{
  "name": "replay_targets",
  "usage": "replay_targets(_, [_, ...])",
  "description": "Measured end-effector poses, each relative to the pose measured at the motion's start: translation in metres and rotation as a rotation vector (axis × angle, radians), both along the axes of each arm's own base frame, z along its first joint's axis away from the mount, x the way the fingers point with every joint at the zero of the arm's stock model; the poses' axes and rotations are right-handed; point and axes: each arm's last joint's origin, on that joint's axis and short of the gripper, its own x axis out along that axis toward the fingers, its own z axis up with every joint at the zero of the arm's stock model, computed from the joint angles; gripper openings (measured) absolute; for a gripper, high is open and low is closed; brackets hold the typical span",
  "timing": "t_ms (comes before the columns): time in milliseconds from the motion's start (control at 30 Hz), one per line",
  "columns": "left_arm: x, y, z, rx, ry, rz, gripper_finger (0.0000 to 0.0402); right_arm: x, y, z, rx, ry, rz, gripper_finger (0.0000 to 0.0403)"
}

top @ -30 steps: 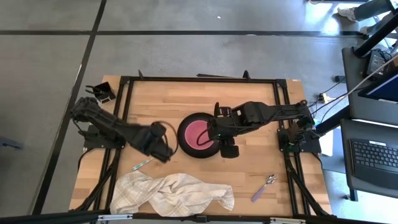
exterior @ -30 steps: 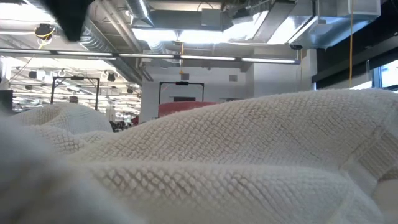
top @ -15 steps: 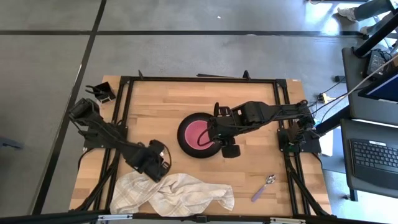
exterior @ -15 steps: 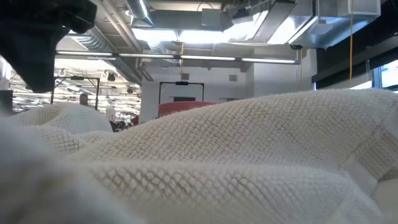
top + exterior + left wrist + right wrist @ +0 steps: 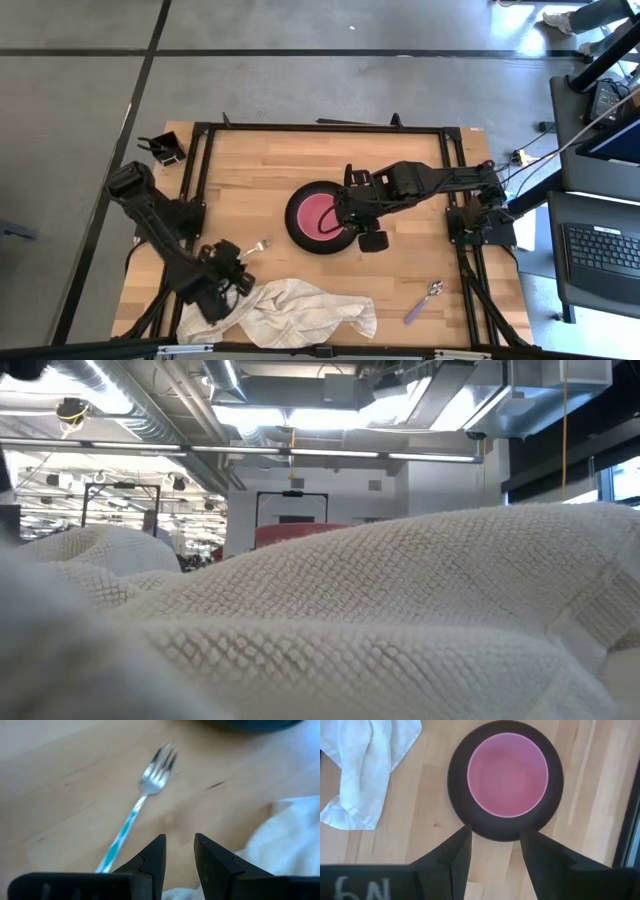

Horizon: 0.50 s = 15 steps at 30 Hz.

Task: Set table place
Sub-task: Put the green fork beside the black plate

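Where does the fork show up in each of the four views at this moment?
High view: the fork lies on the table, between the left gripper and the black plate.
Low view: not in it; the white towel fills the lower half of the picture.
Left wrist view: the fork, teal handle, lies ahead of the open fingers.
Right wrist view: not in it.
Shared landmark: the white towel.

On the light-wood plank surface (image 5: 260, 170): one round black plate (image 5: 296, 232), one pink bowl (image 5: 312, 213), one silver fork with a teal handle (image 5: 256, 246), one purple-handled spoon (image 5: 423, 302), one crumpled white waffle-weave towel (image 5: 290, 310).
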Motion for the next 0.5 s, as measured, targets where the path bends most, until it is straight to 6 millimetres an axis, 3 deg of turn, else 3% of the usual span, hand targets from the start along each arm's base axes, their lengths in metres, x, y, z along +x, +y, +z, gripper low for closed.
replay_targets(300, [-0.011,-0.007,0.002,0.109,-0.064,-0.124,0.0094,0.0,0.0,0.0,0.002,0.0,-0.005,0.017])
replay_targets(500, [-0.017,0.002,-0.026,0.126,-0.09,-0.115,0.0094,0.0,0.0,0.0,0.002,0.0,-0.006,0.017])
